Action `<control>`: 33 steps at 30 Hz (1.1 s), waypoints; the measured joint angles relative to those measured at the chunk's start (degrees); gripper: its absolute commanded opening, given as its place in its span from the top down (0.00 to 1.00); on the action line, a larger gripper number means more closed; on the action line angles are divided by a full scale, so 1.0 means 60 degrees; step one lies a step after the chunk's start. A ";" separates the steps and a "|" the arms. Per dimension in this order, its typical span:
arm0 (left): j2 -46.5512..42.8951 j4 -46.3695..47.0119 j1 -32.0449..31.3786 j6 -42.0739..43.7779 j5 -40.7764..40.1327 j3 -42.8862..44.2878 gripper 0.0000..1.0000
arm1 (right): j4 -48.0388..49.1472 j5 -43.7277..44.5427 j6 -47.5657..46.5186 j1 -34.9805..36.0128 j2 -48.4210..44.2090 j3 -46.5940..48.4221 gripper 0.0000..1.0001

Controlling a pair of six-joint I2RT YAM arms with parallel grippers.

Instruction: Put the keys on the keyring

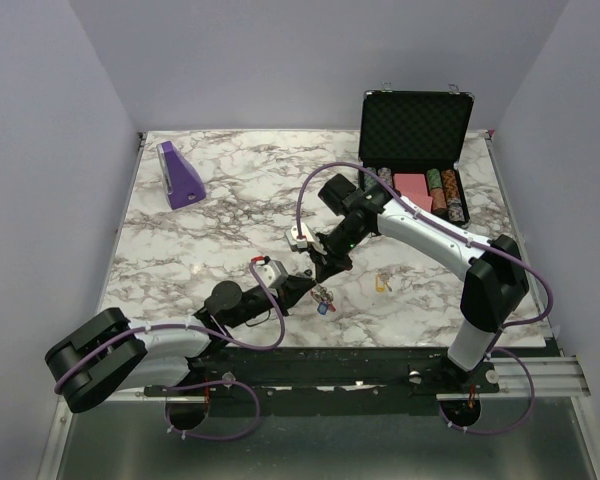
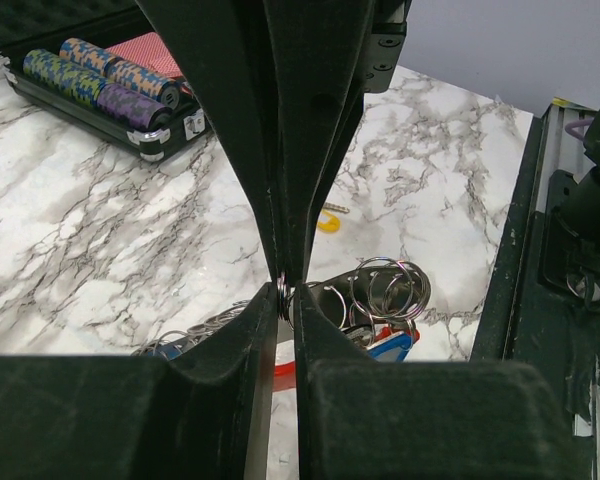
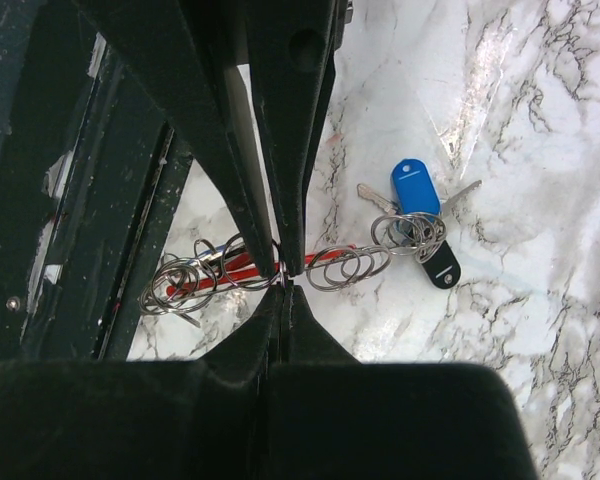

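The keyring (image 1: 324, 297) is a bunch of thin metal rings with a red curved piece (image 3: 225, 268), held up near the table's front edge. Both grippers meet over it, tip to tip. My left gripper (image 2: 285, 300) is shut on one metal ring (image 2: 282, 297), and more rings (image 2: 385, 288) fan out beside it. My right gripper (image 3: 284, 283) is shut on a ring of the same chain (image 3: 345, 266). A blue-headed key (image 3: 412, 186) and a dark tag (image 3: 440, 268) hang at the chain's far end. A yellow key (image 1: 383, 284) lies apart on the marble, also in the left wrist view (image 2: 329, 219).
An open black case (image 1: 416, 120) with poker chips (image 1: 446, 193) stands at the back right. A purple wedge-shaped object (image 1: 180, 176) sits at the back left. The black base rail (image 1: 380, 365) runs along the table's front edge, in front of the grippers.
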 measured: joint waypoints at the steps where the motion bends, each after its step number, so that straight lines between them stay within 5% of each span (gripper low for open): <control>1: 0.0000 -0.0011 0.0000 0.0000 0.0011 0.0000 0.91 | 0.0000 0.0004 -0.0004 0.0000 0.0000 0.0000 0.99; 13: -0.0288 -0.0295 0.0000 0.0022 0.0022 0.0000 0.68 | -0.0007 -0.0062 -0.0062 0.0000 0.0000 0.0000 0.99; 33: -0.0922 -0.1122 0.0000 0.0357 -0.0040 0.0004 0.75 | -0.0160 -0.0142 -0.0069 0.0000 0.0004 0.0000 0.99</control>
